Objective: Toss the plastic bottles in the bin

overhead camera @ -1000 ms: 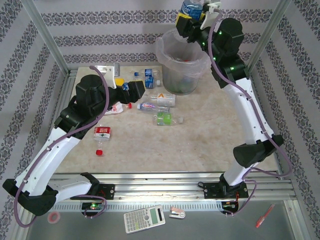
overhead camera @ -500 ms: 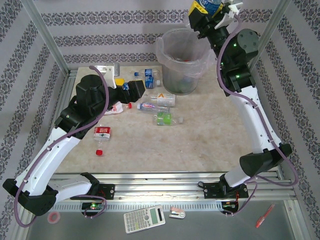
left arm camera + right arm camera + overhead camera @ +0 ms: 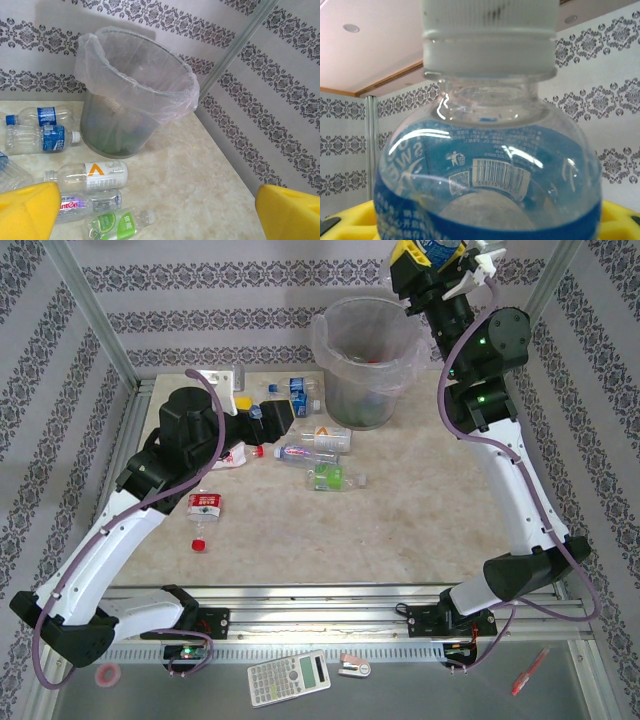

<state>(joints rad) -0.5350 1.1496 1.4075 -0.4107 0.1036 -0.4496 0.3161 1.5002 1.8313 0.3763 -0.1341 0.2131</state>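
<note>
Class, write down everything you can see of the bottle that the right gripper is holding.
The bottle is clear plastic with a white ribbed cap, a white neck ring and a blue label bearing a barcode. It looks uncrushed, clamped between the right gripper's yellow jaws, cap uppermost in the wrist view. In the top view it is held high, right of the bin's rim.

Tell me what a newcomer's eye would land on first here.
The right pincer, raised high to the far right of the bin, clamps a blue-labelled bottle whose white cap looms in the right wrist view. Next come the loose bottles scattered on the table in front of the bin, with the left pincer open beside them.
</note>
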